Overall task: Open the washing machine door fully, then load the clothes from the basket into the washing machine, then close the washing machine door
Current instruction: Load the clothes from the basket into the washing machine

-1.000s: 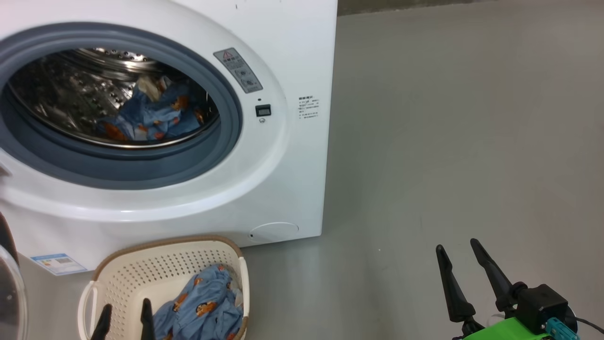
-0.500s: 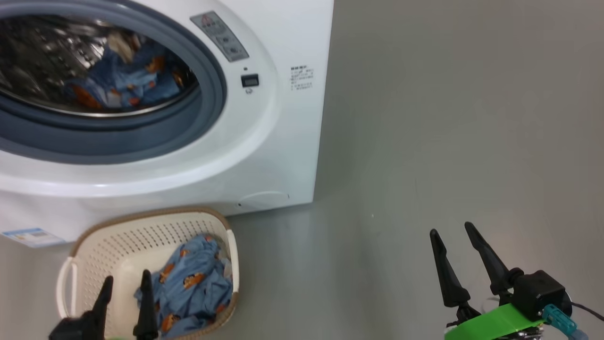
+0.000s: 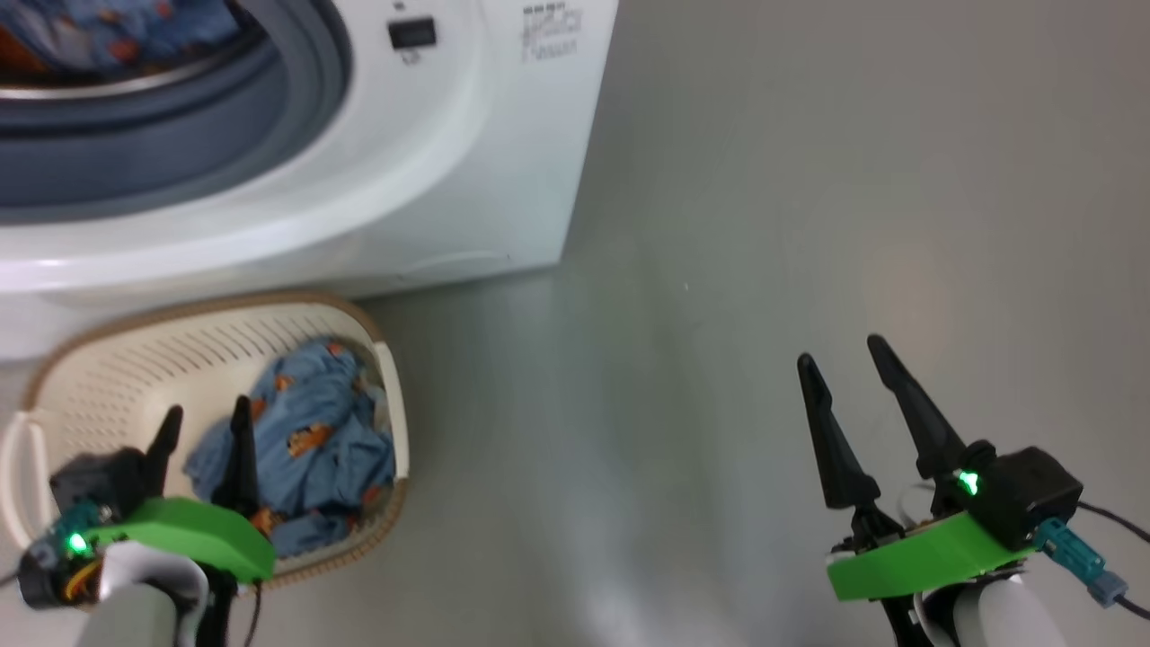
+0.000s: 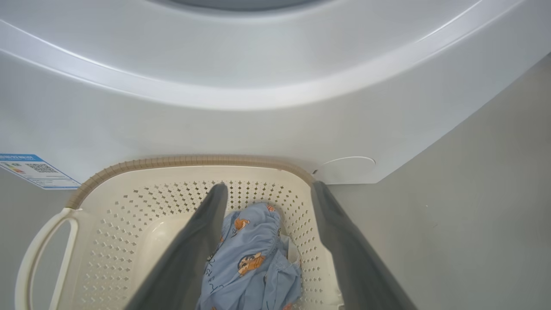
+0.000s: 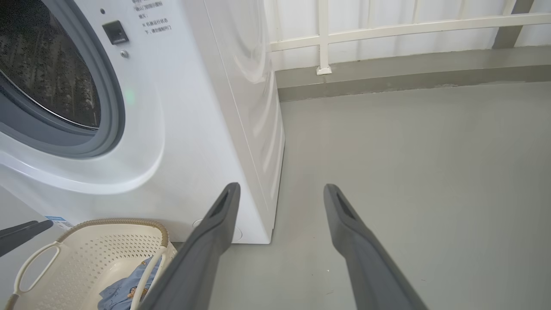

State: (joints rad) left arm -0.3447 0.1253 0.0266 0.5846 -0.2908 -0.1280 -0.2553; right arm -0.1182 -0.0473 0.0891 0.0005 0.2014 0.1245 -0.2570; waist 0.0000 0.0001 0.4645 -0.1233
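Observation:
The white washing machine (image 3: 431,162) stands at the upper left, its opening uncovered, with some blue clothes (image 3: 108,27) lying in the drum. The washing machine door is out of view. Before the machine sits the cream basket (image 3: 90,359) with a bundle of light blue printed clothes (image 3: 305,440) in its right half. My left gripper (image 3: 206,409) hovers open above the basket. In the left wrist view its fingers (image 4: 202,224) straddle the clothes (image 4: 254,258) from above without touching them. My right gripper (image 3: 837,350) stands open and empty over bare floor at the right.
Grey floor (image 3: 764,180) stretches to the right of the machine. A white railing (image 5: 387,30) and a low kerb run along the back. A blue label sticker (image 4: 34,170) and a round filter cap (image 4: 348,161) mark the machine's lower front.
The head camera has tilted down, so the machine slid up the picture. My left gripper has come further into view over the basket. Both grippers stay open.

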